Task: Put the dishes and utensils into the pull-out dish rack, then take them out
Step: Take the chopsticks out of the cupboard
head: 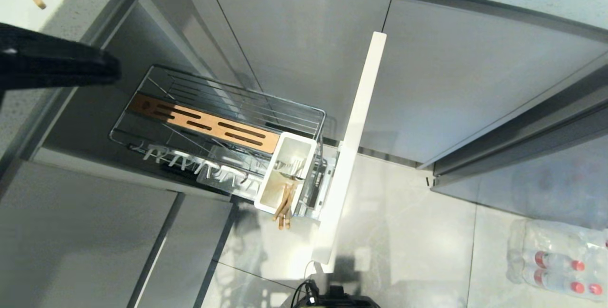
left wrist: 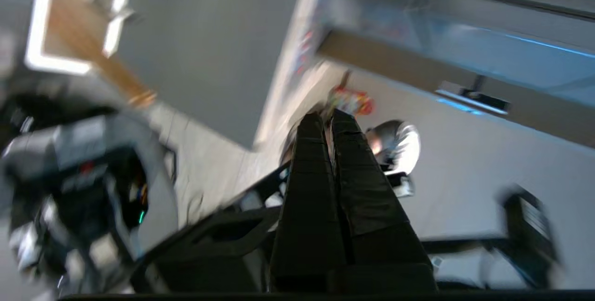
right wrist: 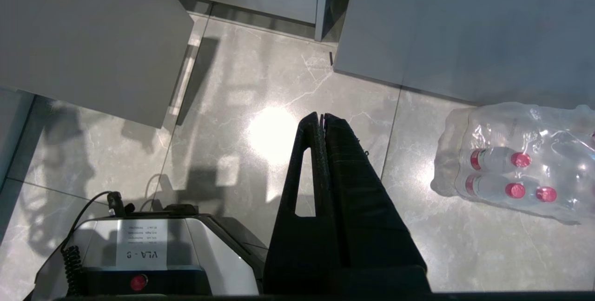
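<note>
The pull-out dish rack stands drawn out of the lower cabinets, its narrow pale front edge-on to the head camera. A brown slotted wooden strip runs along the wire basket, with white plate prongs beside it holding no plate or bowl. The white utensil cup sits at the front end of the rack; the wooden chopsticks lean out over its rim, and pale fork-like tines show inside.

The left arm reaches in from the head view's left edge, above and well apart from the rack. Its left gripper is pressed closed on nothing.

The right gripper hangs over the floor, closed and empty, near a shrink-wrapped pack of bottles.
</note>
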